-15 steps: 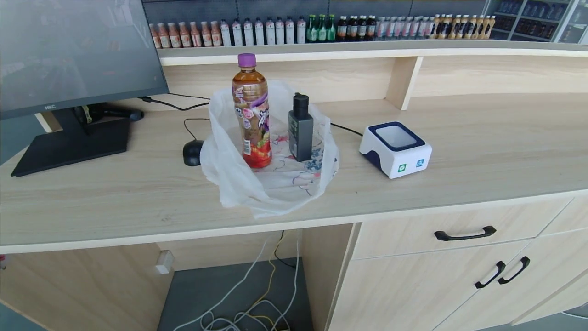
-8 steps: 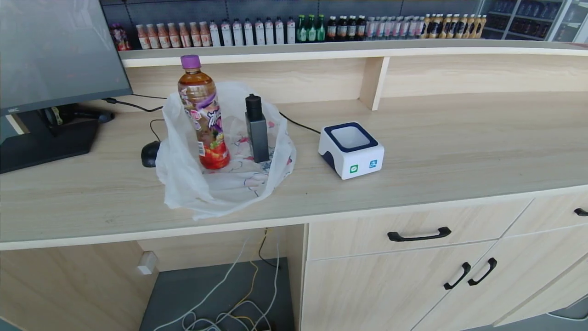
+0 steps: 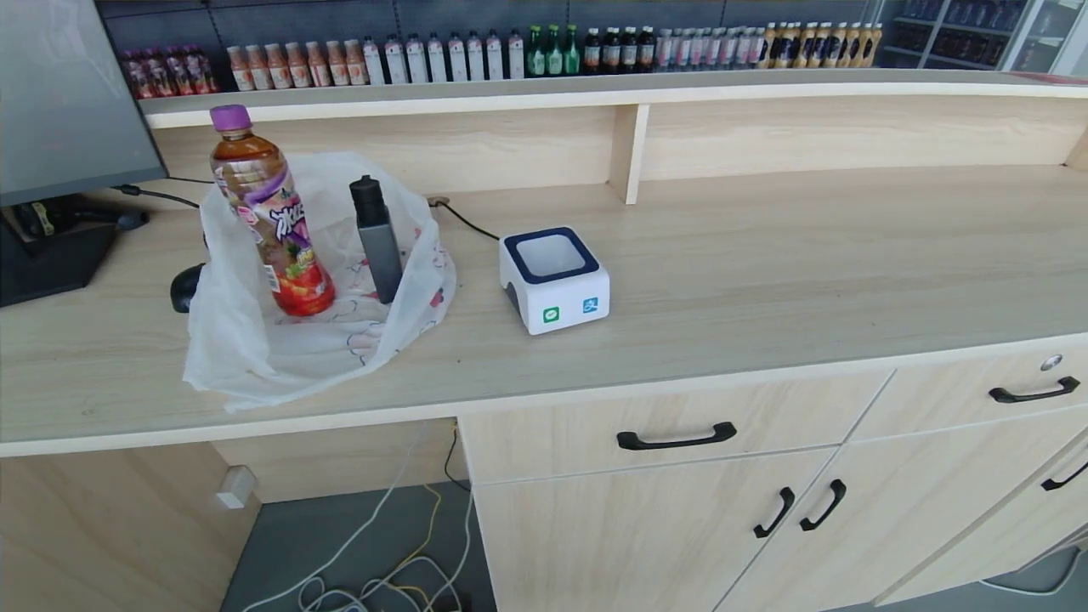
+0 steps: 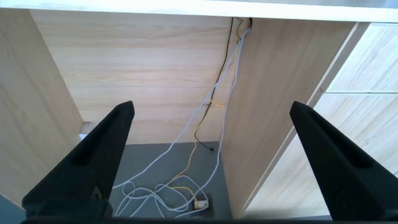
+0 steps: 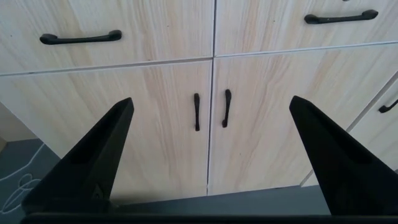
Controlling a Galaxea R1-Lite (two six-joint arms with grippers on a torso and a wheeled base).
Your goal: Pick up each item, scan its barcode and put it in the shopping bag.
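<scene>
Nearest, we are holding our left fingers point(image 4: 93, 168) spread wide on nothing, low before the cables point(image 4: 163, 190) under the counter point(image 3: 722, 280). Our right fingers point(image 5: 87, 168) are gaping likewise before two cabinet doors point(image 5: 137, 137). On the counter, one bag point(image 3: 246, 357) is holding two upright bottles, a tea bottle point(image 3: 272, 221) and a dark bottle point(image 3: 378, 242), with one scanner point(image 3: 552, 280) sitting near it. The bag is half hiding a mouse point(image 3: 183, 289). The monitor point(image 3: 68, 93) is running off the edge. The far bottle row point(image 3: 510, 55) is proving too small for us to count.

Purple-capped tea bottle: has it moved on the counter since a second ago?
No. The tea bottle stands in the shopping bag, as far from the barcode scanner as before; the whole view shifted, so the camera moved.
</scene>
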